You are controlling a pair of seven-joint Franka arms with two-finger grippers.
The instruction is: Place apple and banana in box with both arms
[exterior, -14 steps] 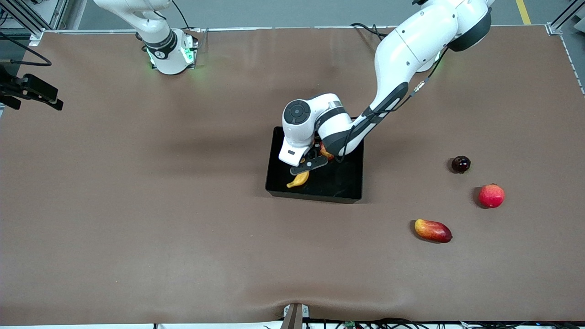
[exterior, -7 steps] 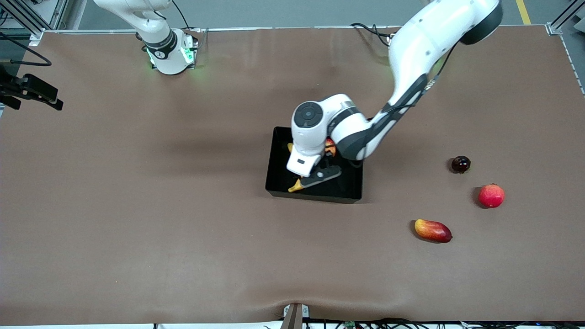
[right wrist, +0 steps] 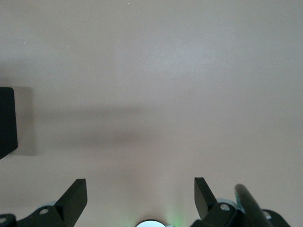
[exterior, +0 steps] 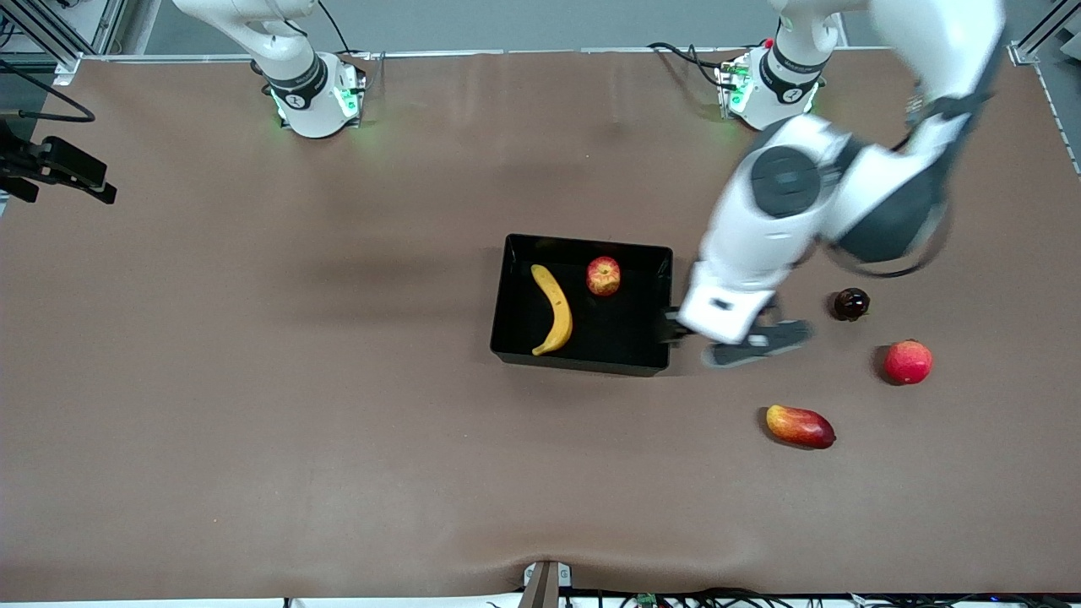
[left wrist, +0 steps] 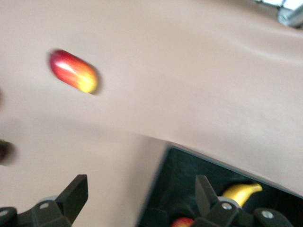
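Note:
The yellow banana and the small red-yellow apple lie apart inside the black box at mid-table. My left gripper is open and empty in the air, over the box's wall at the left arm's end and the table beside it. In the left wrist view its fingers are wide apart, with the box, the banana's tip and a bit of the apple below. My right gripper is open and empty over bare table; the right arm waits by its base.
A red-yellow mango-like fruit lies nearer the front camera, toward the left arm's end; it also shows in the left wrist view. A pinkish-red round fruit and a small dark fruit lie by it. A box corner shows in the right wrist view.
My left gripper has let go of the banana, which now lies in the box, and has swung up and away toward the left arm's end. The right arm has not moved.

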